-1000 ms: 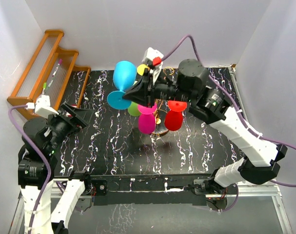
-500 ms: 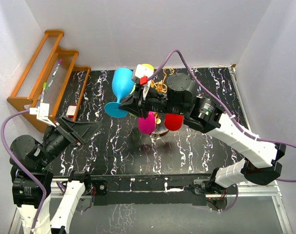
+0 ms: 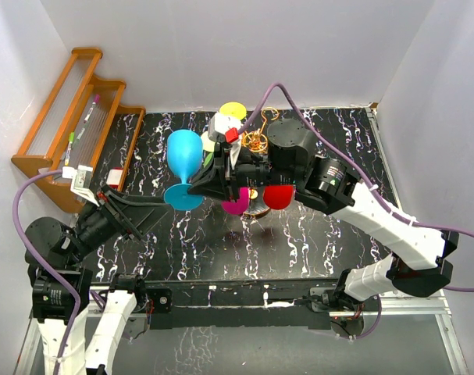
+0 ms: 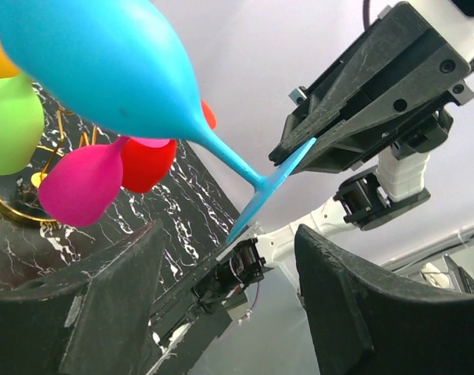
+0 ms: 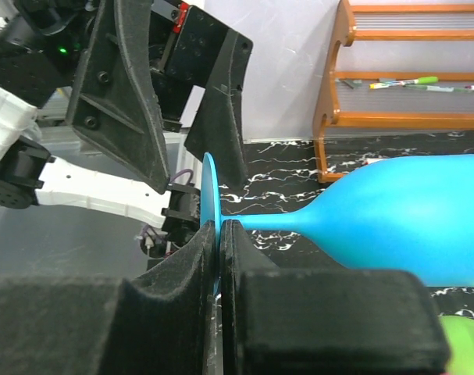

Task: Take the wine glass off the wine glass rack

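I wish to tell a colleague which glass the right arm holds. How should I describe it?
On the black marbled table, look left of the gold wire rack. The turquoise wine glass there is pinched by its foot in the right gripper; the pink glass and the red glass hang on the rack.

My left gripper (image 3: pixel 152 211) is at the foot of the blue wine glass (image 3: pixel 183 155) in my right gripper (image 3: pixel 209 184). Just right, the wine glass rack (image 3: pixel 257 141) with its hanging glasses (image 3: pixel 279 196) blocks; wooden shelf (image 3: pixel 71 103) far left.
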`<state>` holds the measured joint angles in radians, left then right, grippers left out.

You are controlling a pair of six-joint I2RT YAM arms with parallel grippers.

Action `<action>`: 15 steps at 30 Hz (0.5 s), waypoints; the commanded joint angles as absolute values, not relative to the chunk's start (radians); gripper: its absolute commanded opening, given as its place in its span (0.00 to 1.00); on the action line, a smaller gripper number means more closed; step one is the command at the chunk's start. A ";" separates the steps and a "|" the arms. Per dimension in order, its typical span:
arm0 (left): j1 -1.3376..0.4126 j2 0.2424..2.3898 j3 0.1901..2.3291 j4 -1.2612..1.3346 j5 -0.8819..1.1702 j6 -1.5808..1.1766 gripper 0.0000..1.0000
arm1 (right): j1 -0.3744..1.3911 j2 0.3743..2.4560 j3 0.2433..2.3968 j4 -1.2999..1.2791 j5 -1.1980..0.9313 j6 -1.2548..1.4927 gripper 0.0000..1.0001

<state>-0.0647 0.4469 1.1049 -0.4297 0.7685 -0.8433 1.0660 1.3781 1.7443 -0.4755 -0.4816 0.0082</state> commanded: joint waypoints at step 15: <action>-0.060 0.445 1.022 -0.146 0.899 -0.933 0.44 | 1.077 1.405 1.804 -0.413 -0.551 0.088 0.08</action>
